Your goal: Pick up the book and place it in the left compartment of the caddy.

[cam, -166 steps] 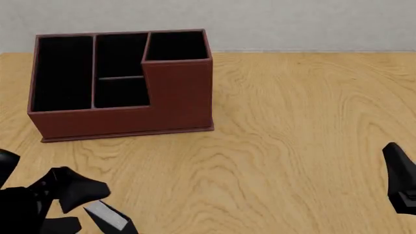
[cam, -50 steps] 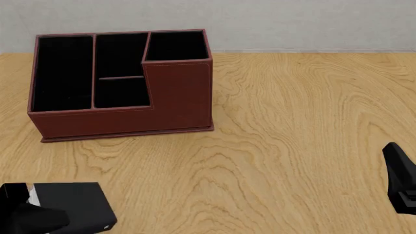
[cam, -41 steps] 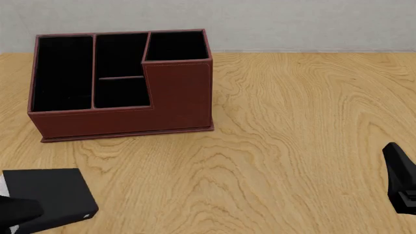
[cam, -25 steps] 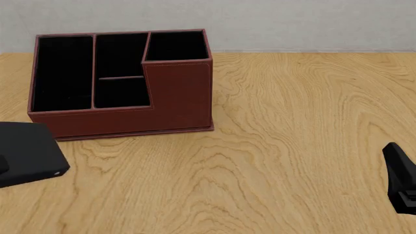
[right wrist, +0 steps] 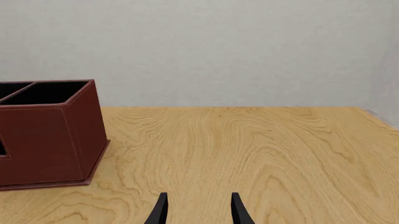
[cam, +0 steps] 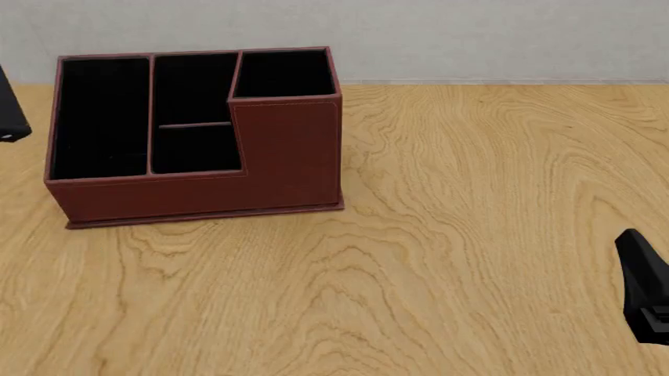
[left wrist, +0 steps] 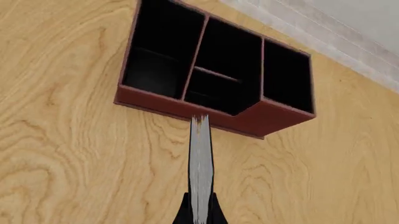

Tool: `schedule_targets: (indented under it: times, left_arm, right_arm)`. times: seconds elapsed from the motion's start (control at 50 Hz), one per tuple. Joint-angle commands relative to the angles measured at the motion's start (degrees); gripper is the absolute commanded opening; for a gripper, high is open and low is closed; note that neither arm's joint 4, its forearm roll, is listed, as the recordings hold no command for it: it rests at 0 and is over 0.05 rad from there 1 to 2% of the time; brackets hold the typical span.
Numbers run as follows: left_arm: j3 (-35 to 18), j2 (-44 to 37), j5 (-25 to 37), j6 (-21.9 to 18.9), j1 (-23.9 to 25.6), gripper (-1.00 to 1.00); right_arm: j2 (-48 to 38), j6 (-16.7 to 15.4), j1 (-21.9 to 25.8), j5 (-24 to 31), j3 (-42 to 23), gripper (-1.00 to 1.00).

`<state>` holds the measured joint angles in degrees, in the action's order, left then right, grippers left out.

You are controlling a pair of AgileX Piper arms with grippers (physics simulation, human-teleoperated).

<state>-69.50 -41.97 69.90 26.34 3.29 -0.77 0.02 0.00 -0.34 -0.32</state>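
The reddish-brown caddy (cam: 199, 188) stands at the table's far left. Its left compartment (cam: 99, 117) is long, black-lined and holds nothing. The book shows as a black corner (cam: 9, 110) at the front view's left edge, level with the caddy's left wall. In the left wrist view my left gripper (left wrist: 201, 210) is shut on the book (left wrist: 201, 161), held edge-on with its grey page edge toward the camera, above the table in front of the caddy (left wrist: 249, 119). My right gripper (right wrist: 196, 210) is open and empty, low at the near right (cam: 643, 286).
Wooden table (cam: 471, 196) with a grey wall behind. The caddy's taller square section (cam: 284, 74) is at its right end, with two short middle sections (cam: 193, 117) beside it.
The left gripper has carried the book from the near left corner of the table up and away, to the left edge beside the caddy. The right gripper has not moved.
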Motion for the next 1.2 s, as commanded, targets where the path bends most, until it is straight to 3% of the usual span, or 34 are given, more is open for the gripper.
schedule_targets:
  times: [0.02,0.04,0.14,0.32,0.54,0.7,0.74,0.76,0.8,0.84,1.2]
  left_arm:
    - [-9.9,-9.7,0.0,-14.5,-7.7,-1.0]
    - [-11.3,-11.5,0.0,-17.4,-9.3,-1.0]
    - [-13.7,-14.7,0.0,-19.8,-10.7,-1.0]
    - [-10.9,-18.0,0.0,-28.5,-12.3,-1.0]
    - [-10.2,-20.6,0.0,-34.3,-12.8,-1.0]
    - [-11.5,-22.4,0.0,-32.4,-8.8,-1.0]
    - [-12.3,-23.0,0.0,-30.8,-7.0,-1.0]
    - [-15.3,-23.8,0.0,-29.1,-7.0,-1.0]
    - [-14.2,-24.3,0.0,-30.0,-6.9,-1.0]
    - [-15.1,-24.7,0.0,-28.1,-5.9,-1.0]
    - [-16.9,-29.3,0.0,-29.1,-7.9,-1.0]
  right_arm:
    - [0.2,0.0,0.0,0.1,0.1,1.0]
    - [0.2,0.0,0.0,0.1,0.1,1.0]
    - [0.2,0.0,0.0,0.1,0.1,1.0]
    - [0.2,0.0,0.0,0.1,0.1,1.0]
    - [0.2,0.0,0.0,0.1,0.1,1.0]
    - [0.2,0.0,0.0,0.1,0.1,1.0]
    - [0.2,0.0,0.0,0.1,0.1,1.0]
    - [0.2,0.0,0.0,0.1,0.1,1.0]
    - [0.2,0.0,0.0,0.1,0.1,1.0]
    - [0.2,0.0,0.0,0.1,0.1,1.0]
    - [0.2,0.0,0.0,0.1,0.1,1.0]
